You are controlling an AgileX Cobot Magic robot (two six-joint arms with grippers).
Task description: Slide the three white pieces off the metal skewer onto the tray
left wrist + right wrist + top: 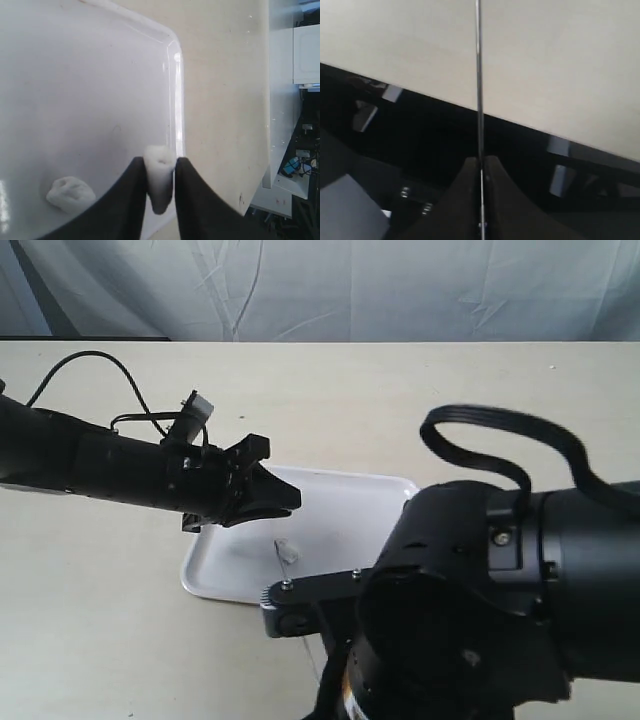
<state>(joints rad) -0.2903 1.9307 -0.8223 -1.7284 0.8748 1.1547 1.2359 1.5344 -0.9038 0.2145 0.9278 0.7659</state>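
Observation:
In the left wrist view my left gripper (160,167) is shut on one white piece (160,172), held over the tray's (75,75) corner near its rim. A second white piece (70,194) lies loose on the tray floor beside it. The exterior view shows the left gripper (288,498) above the tray (350,502), with a white piece (287,548) resting on it. My right gripper (481,162) is shut on the thin metal skewer (479,75), which runs straight out bare over the table. I can find no third piece.
The bulky right arm (480,600) fills the lower right of the exterior view and hides its own gripper and the tray's near corner. The beige table (100,620) surrounds the tray. Its edge (535,127) shows in the right wrist view, with dark floor beyond.

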